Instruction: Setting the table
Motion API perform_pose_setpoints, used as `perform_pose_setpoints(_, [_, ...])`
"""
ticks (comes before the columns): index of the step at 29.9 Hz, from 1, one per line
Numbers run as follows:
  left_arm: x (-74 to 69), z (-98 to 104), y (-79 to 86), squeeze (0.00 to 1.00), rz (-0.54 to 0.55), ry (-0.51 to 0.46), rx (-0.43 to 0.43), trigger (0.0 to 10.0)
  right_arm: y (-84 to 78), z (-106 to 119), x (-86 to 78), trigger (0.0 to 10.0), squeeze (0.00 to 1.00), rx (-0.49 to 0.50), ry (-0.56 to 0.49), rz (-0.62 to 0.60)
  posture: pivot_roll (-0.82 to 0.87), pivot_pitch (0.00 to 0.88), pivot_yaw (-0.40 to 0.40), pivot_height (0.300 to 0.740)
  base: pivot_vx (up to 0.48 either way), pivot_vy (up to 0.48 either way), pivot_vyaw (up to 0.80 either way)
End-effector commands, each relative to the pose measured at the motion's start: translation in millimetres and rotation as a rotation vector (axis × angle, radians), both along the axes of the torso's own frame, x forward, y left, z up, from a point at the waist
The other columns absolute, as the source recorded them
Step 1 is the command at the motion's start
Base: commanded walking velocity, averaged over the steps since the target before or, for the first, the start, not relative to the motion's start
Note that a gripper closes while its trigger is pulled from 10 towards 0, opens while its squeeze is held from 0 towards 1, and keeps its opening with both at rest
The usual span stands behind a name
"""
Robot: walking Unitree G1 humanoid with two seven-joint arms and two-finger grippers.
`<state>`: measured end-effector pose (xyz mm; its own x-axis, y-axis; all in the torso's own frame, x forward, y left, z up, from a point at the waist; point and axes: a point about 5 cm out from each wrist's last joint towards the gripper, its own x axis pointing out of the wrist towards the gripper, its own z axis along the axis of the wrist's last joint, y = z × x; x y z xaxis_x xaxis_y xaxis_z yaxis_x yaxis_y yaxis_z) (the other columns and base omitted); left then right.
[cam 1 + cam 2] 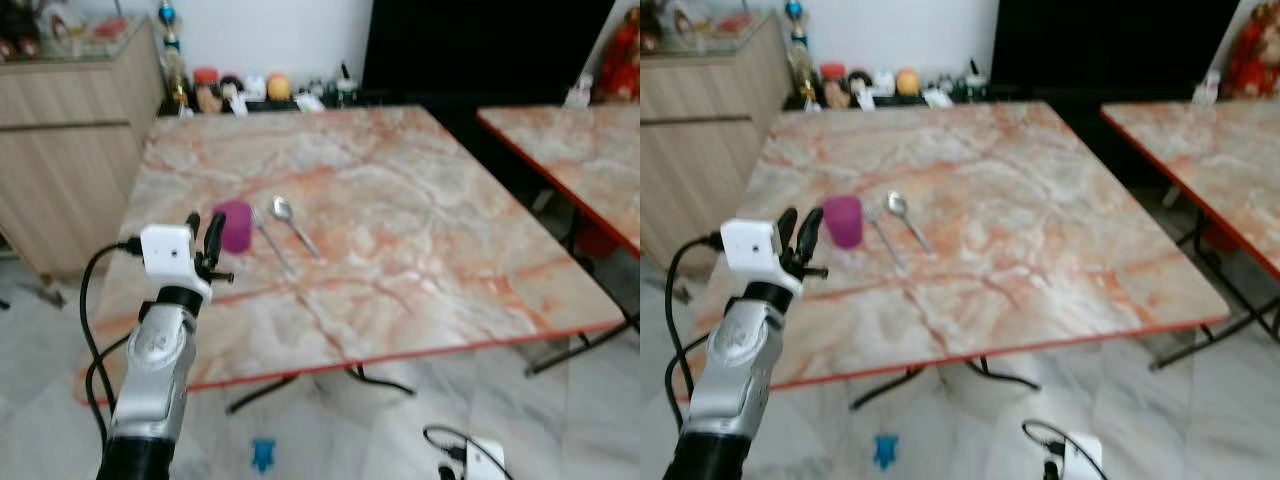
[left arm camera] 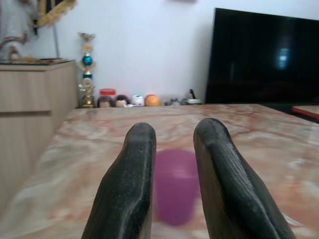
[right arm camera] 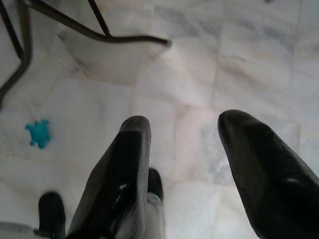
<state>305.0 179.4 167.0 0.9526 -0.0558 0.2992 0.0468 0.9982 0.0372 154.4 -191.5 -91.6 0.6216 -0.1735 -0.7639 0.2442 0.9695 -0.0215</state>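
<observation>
While the left gripper (image 2: pixel 172 186) hovers with fingers spread, a purple cup (image 2: pixel 174 186) stands just beyond its fingertips; right gripper (image 3: pixel 199 174) hangs spread over floor (image 3: pixel 199 74).

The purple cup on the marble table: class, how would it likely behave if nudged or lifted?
The purple cup looks like small plastic, so probably light. Upright on the smooth table, it may slide or tip if nudged. The left gripper stands open before it.
</observation>
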Motion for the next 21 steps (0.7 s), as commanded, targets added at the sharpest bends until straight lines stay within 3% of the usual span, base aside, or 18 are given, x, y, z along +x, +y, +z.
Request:
perform_pose_setpoints(1, [1.0,3.6,2.1,0.00,0.006,-0.010,-0.001,10.0,4.9,-0.7,0.0,10.0,0.00,0.008,0.004,0.010,0.14,0.000,-0.054,0.740,0.000,0.480,0.00])
perform_pose_setpoints(6, [0.9,4.8,2.3,0.00,0.007,-0.014,0.001,10.0,5.0,-1.0,-0.3,10.0,0.00,0.008,0.008,0.010,0.14,0.000,-0.054,0.740,0.000,0.480,0.00])
perform_pose_setpoints(21, [0.7,13.9,-5.8,0.00,-0.035,-0.046,0.010,10.0,5.4,-1.0,-0.5,10.0,0.00,0.009,0.008,0.013,0.14,0.000,-0.053,0.740,0.000,0.000,0.00])
